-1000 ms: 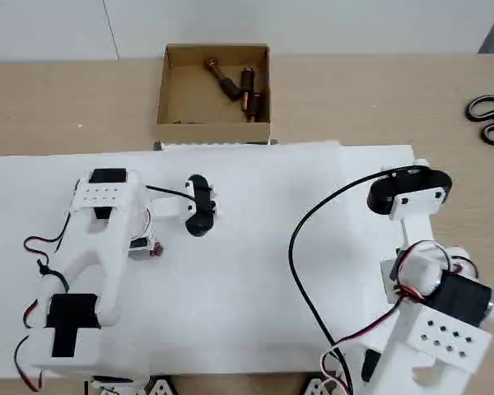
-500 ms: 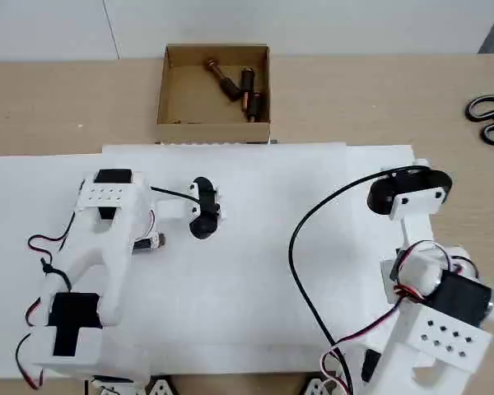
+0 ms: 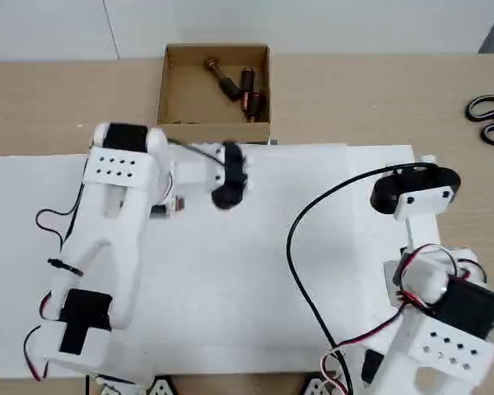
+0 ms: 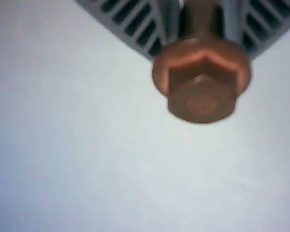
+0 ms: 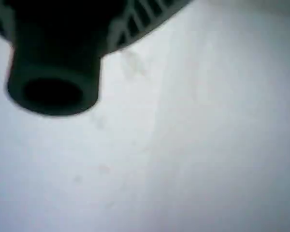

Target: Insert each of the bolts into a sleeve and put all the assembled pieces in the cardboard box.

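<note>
Left end effector [image 4: 201, 21], closed, clamps the shank of a copper bolt [image 4: 201, 84] between its ribbed jaws, with the hexagonal head standing free over the white sheet [image 3: 247, 271] that covers the desk [image 3: 49, 99]. Beyond the sheet's far edge, the cardboard box [image 3: 214, 130] already holds assembled pieces [image 3: 240, 89]. Right end effector [image 5: 72, 21], likewise closed, grips a black sleeve [image 5: 53, 84] whose open bore shows at its free end. Scissors [image 3: 489, 117] lie on the desk at far right. Step in hand, as judged: mating bolt to sleeve. The arms stand well apart, so both should meet over mid-sheet, with the bolt axis lined up with the bore before any push. A tilted approach would likely jam or twist a part in its grip. How much shank projects behind the jaws cannot be told.
</note>
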